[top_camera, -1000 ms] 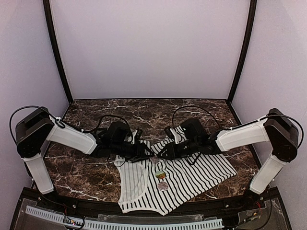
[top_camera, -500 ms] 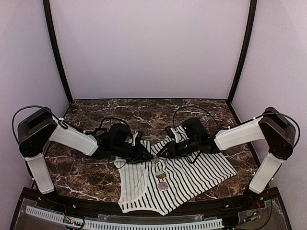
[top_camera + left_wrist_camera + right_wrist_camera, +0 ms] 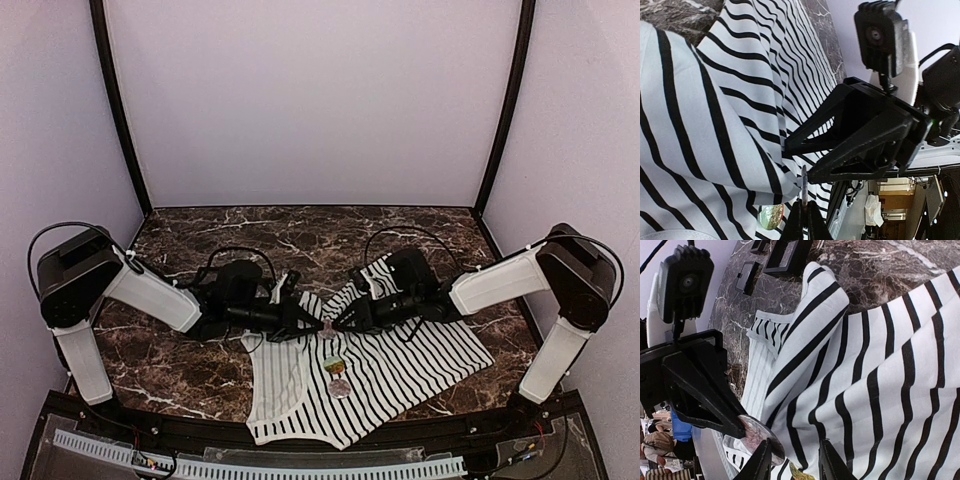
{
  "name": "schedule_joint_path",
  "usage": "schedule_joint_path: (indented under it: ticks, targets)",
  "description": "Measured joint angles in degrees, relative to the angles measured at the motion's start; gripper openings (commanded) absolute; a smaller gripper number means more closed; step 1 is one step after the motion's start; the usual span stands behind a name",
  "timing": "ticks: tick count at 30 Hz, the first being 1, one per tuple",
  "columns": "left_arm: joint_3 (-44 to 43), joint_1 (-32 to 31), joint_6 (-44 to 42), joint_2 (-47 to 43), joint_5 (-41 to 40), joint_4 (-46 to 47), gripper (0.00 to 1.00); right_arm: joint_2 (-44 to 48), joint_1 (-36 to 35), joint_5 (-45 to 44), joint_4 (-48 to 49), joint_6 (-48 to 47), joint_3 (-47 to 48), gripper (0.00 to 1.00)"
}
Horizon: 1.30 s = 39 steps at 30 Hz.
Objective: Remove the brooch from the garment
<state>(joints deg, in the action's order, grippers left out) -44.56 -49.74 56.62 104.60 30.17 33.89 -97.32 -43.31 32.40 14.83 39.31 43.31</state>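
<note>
Garment lies bottom centre of the frame, marble table bare behind. Left gripper is clamped on the brooch; right gripper part-open astride a raised fold. No legible writing.

Soft, even light fills the pale-walled enclosure from above, leaving only faint shadows beneath the arms on the glossy dark marble tabletop. Both wrist views are sharp on the white black-striped fabric garment; the distant background at their lower edges blurs.
</note>
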Motion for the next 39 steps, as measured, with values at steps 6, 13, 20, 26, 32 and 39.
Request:
schedule_joint_path:
  ticks: [6, 13, 20, 26, 32, 39]
  targets:
    - [1.2, 0.0, 1.0, 0.6, 1.7, 4.7, 0.01, 0.0, 0.6, 3.2, 1.5, 0.0, -0.8, 0.27]
    - [1.3, 0.0, 1.6, 0.8, 2.5, 6.4, 0.01, 0.0, 0.9, 6.9, 5.4, 1.4, -2.1, 0.15]
    - [1.3, 0.1, 1.7, 0.8, 2.9, 6.8, 0.01, 0.1, 1.3, 9.2, 8.2, 2.9, -3.0, 0.0]
    - [1.4, 0.2, 0.5, 0.9, 2.8, 5.7, 0.37, 1.5, 1.7, 10.8, 9.4, 4.7, -3.9, 0.0]
    - [-0.8, 0.0, -5.2, 0.4, 0.0, -0.1, 0.69, 3.7, 1.6, 8.3, 3.5, 6.3, -2.8, 0.0]
    - [-3.0, -1.3, -19.5, -6.1, -15.6, -16.5, 0.74, 5.8, 1.5, 3.0, -8.5, 10.0, 0.0, 0.0]
